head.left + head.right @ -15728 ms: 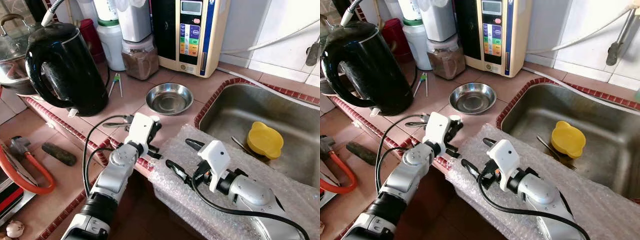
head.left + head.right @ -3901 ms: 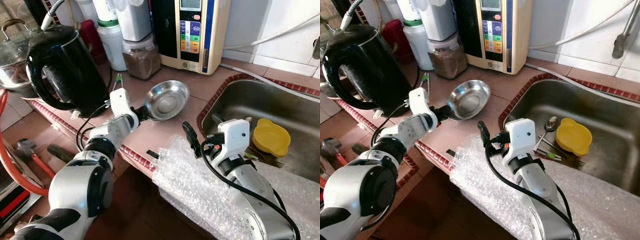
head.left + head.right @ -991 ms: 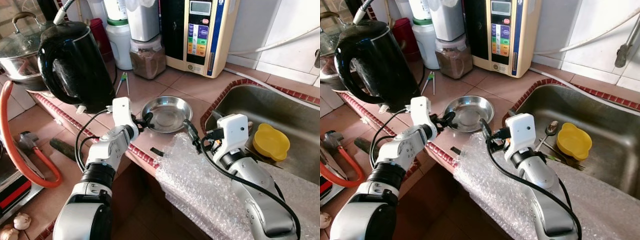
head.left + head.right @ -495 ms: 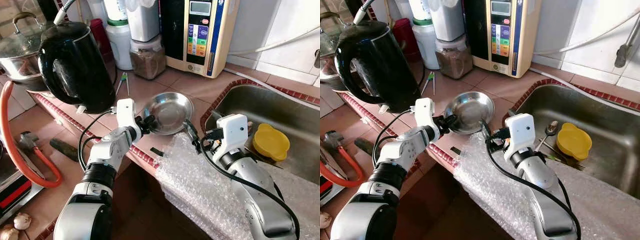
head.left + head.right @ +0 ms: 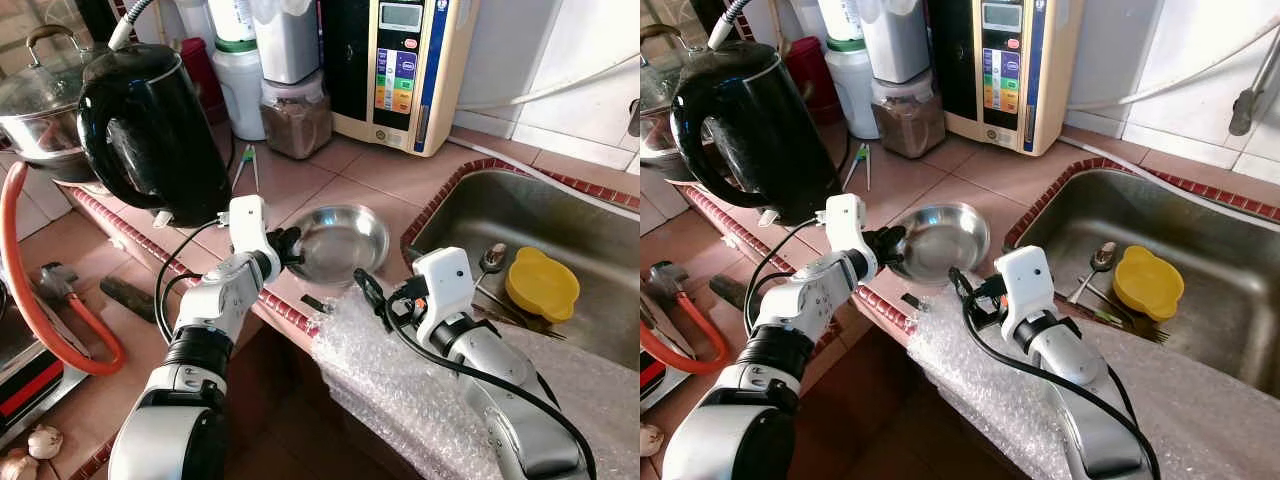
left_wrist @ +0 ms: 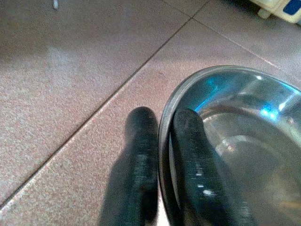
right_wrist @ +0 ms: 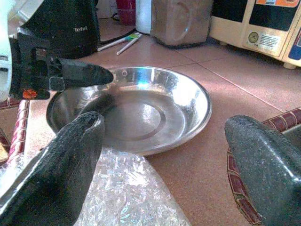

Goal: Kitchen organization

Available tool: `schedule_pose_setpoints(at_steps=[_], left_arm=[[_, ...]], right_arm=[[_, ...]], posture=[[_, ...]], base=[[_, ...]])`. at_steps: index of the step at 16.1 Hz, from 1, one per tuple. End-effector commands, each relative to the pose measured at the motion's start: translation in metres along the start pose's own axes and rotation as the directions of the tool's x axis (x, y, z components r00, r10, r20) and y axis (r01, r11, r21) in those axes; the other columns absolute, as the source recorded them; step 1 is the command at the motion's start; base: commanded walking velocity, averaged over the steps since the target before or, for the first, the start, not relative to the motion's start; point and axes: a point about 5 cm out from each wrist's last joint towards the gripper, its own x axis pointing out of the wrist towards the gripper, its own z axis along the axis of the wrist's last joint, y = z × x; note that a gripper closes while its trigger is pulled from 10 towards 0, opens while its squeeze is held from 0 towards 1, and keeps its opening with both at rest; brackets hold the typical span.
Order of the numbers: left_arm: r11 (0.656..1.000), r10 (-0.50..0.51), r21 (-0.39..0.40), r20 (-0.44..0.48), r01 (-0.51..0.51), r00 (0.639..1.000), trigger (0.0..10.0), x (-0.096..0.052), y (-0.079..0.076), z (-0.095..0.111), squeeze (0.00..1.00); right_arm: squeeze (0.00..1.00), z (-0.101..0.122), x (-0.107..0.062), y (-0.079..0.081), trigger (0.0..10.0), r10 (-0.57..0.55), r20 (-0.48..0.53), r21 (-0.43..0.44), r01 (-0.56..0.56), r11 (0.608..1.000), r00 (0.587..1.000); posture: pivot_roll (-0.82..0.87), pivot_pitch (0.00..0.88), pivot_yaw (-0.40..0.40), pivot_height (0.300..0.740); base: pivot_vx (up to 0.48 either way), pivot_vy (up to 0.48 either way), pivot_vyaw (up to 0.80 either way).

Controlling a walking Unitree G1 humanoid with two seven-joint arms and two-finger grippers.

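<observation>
The steel bowl (image 5: pixel 338 240) sits on the tiled counter (image 5: pixel 300 175), seemingly tilted, beside the sink (image 5: pixel 560 215). The left gripper (image 6: pixel 162 165) pinches its rim. The right gripper (image 7: pixel 164 160), fingers spread, hovers over bubble wrap (image 5: pixel 400 380).

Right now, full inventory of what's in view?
Steel bowl: 1, silver, on the counter beside the sink.
Kettle: 1, black, counter, far left.
Pot with lid: 1, steel, behind the kettle.
Water unit: 1, cream and black, against the wall.
Jar: 1, clear with brown contents, beside the water unit.
Yellow bowl: 1, in the sink.
Spoon: 1, steel, in the sink.
Bubble wrap: 1 sheet, clear, over the counter's front edge.
Hose: 1, orange, lower left.
Left end effector: black, clamped on the steel bowl's rim.
Right end effector: black, open, over the bubble wrap.
</observation>
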Motion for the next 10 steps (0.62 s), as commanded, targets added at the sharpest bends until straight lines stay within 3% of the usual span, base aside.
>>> schedule_pose_setpoints(at_steps=[1, 7, 10], left_arm=[[1.000, 0.022, -0.009, 0.012, -0.022, 1.000, 0.0, 0.000, 0.004, 0.004, 0.00], [0.999, 0.042, -0.023, 0.043, -0.041, 0.998, 0.0, 0.000, 0.005, 0.006, 0.00], [0.997, 0.047, -0.072, 0.126, -0.038, 0.991, 0.0, -0.001, 0.004, 0.016, 0.00]], right_arm=[[0.91, -0.003, 0.001, 0.006, 10.0, 0.032, -0.024, 0.004, -0.032, 0.999, 0.999], [0.86, -0.004, 0.001, 0.007, 10.0, 0.046, -0.038, -0.002, -0.046, 0.999, 0.998], [0.84, -0.005, 0.001, 0.007, 10.0, 0.048, -0.044, -0.002, -0.049, 0.999, 0.998]], posture=[[-0.21, 0.017, 0.129, 0.740], [-0.21, 0.016, 0.125, 0.740], [-0.21, 0.016, 0.123, 0.740]], base=[[0.000, 0.000, 0.00], [0.000, 0.000, 0.00], [0.000, 0.000, 0.00]])
